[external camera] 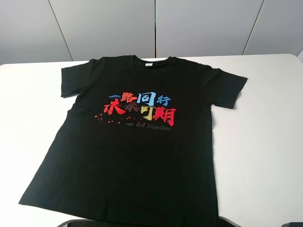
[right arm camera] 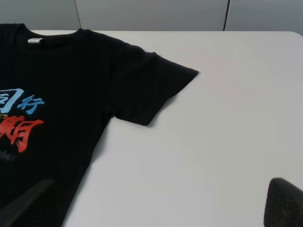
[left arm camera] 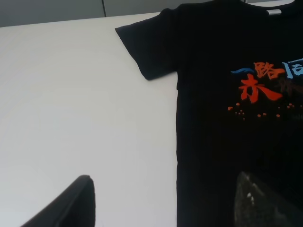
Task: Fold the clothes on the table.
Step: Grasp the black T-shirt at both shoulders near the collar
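The black T-shirt (external camera: 142,156) lies flat and face up on the white table (external camera: 265,142), collar at the far side. Its coloured characters (external camera: 140,109) sit on the chest. My left gripper (left arm camera: 164,179) is open and empty, high over the shirt's (left arm camera: 227,151) left side edge, below the left sleeve (left arm camera: 147,47). One finger is over the table (left arm camera: 71,94), the other over the cloth. My right gripper (right arm camera: 163,182) is open and empty high above the table, well away from the right sleeve (right arm camera: 151,90).
Grey wall panels (external camera: 151,23) stand behind the table's far edge. White tabletop (right arm camera: 213,132) stretches to both sides of the shirt. Dark machine parts (external camera: 78,222) show at the bottom edge of the exterior view.
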### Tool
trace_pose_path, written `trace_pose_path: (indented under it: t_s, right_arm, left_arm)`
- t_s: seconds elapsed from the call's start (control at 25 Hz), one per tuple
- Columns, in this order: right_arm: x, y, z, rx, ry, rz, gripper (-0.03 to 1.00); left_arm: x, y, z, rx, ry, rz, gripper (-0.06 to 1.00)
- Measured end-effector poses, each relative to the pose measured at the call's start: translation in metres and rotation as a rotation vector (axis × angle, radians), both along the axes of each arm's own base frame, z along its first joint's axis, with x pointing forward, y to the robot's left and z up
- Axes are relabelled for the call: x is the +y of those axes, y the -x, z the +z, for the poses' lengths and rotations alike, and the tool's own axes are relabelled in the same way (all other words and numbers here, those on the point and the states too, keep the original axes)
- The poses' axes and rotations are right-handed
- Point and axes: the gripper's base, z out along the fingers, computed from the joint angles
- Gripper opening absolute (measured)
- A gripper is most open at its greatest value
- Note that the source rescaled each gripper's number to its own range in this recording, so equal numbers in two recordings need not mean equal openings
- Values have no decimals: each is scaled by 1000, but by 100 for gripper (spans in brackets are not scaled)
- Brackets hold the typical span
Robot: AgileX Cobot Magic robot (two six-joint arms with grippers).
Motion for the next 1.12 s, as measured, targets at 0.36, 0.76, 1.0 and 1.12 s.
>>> trace_pose_path:
  t_s: [0.36, 0.76, 1.0, 1.12]
  right_arm:
    - [0, 0, 0, 0, 0, 0, 93]
    - [0, 0, 0, 0, 0, 0, 93]
    - [0, 0, 0, 0, 0, 0, 93]
    - [0, 0, 0, 0, 0, 0, 93]
  left_arm:
    - [0, 0, 0, 0, 0, 0, 80]
    - [0, 0, 0, 0, 0, 0, 80]
    - [0, 0, 0, 0, 0, 0, 80]
    - [0, 0, 0, 0, 0, 0, 80]
